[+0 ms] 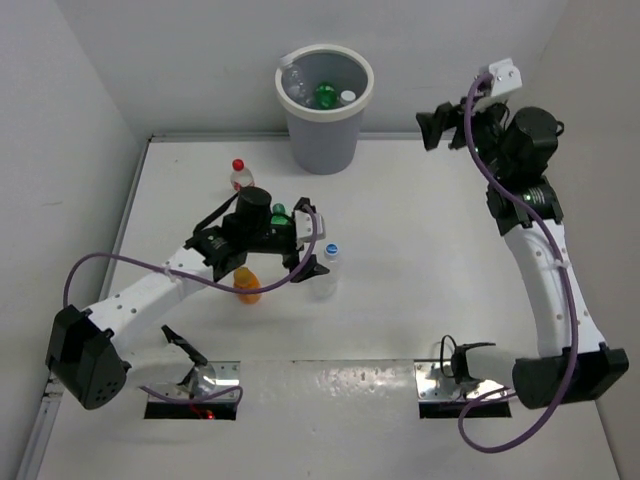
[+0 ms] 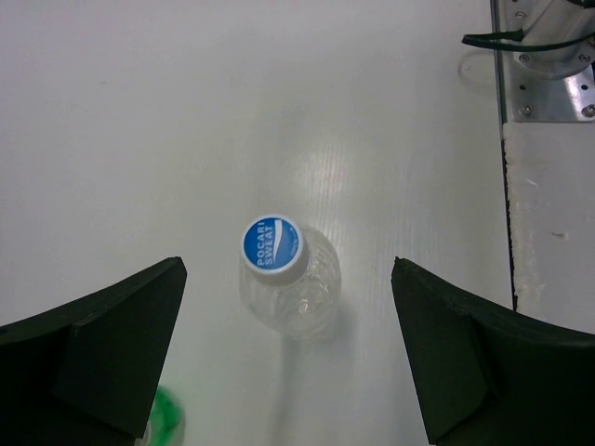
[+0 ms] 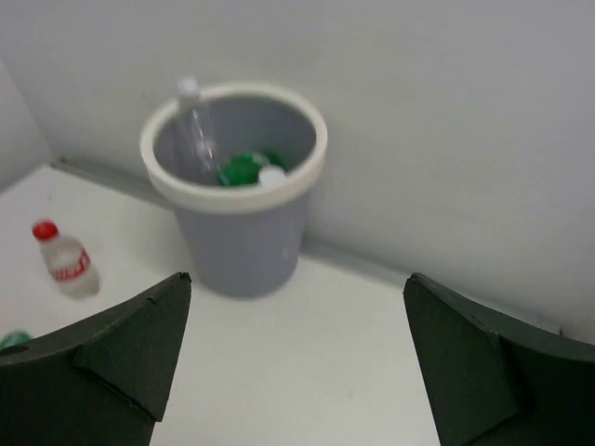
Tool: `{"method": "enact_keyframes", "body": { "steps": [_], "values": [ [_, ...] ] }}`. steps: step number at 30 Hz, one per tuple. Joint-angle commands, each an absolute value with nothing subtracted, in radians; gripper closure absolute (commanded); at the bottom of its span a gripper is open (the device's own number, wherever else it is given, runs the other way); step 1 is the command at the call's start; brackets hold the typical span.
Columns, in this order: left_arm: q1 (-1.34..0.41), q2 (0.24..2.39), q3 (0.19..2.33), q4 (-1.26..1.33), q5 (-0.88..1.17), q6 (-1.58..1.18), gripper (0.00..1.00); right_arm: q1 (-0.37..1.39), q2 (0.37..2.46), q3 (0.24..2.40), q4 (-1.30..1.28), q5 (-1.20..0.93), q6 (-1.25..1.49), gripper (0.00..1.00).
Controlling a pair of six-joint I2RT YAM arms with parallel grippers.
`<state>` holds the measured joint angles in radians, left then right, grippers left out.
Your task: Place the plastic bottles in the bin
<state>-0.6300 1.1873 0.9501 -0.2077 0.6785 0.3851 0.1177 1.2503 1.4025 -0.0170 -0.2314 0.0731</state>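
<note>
The grey bin stands at the back of the table, with a clear bottle, a green bottle and a white cap inside. It also shows in the right wrist view. My left gripper is open and empty, its jaws wide apart just short of an upright clear blue-capped bottle. That bottle stands ahead of the open left gripper in the left wrist view. A green bottle and an orange bottle sit beside that arm. A red-capped bottle stands left of the bin. My right gripper is open, empty and raised right of the bin.
Walls close in the table at the back and both sides. Metal mounting plates and purple cables lie at the near edge. The red-capped bottle also shows at the left of the right wrist view.
</note>
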Motion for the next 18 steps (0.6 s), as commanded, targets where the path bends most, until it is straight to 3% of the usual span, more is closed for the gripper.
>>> {"method": "enact_keyframes", "body": {
  "steps": [1, 7, 10, 12, 13, 15, 16, 18],
  "values": [
    [-0.66, 1.226, 0.945, -0.105, 0.718, 0.404, 0.0, 0.058, 1.186, 1.283, -0.139, -0.307, 0.116, 0.06],
    [-0.687, 1.356, 0.945, -0.002, 0.698, 0.281, 0.0, -0.052, 1.022, 1.126, -0.239, -0.353, 0.158, 0.06],
    [-0.687, 1.397, 0.966, -0.002, 0.719, 0.267, 0.09, -0.1, 0.957, 1.062, -0.262, -0.377, 0.158, 0.06],
    [-0.678, 1.422, 0.976, -0.021, 0.729, 0.241, 0.19, -0.129, 0.925, 1.029, -0.281, -0.394, 0.155, 0.06],
    [-0.678, 1.422, 0.985, -0.021, 0.729, 0.241, 0.31, -0.136, 0.922, 1.022, -0.285, -0.4, 0.156, 0.06],
    [-0.678, 1.422, 1.003, -0.049, 0.729, 0.241, 0.44, -0.166, 0.911, 1.008, -0.299, -0.428, 0.158, 0.07],
    [-0.678, 1.422, 1.028, -0.06, 0.729, 0.241, 0.57, -0.172, 0.905, 0.997, -0.305, -0.434, 0.161, 0.07],
    [-0.669, 1.422, 1.066, -0.08, 0.729, 0.241, 0.69, -0.192, 0.894, 0.986, -0.316, -0.459, 0.167, 0.08]
  ]
}}
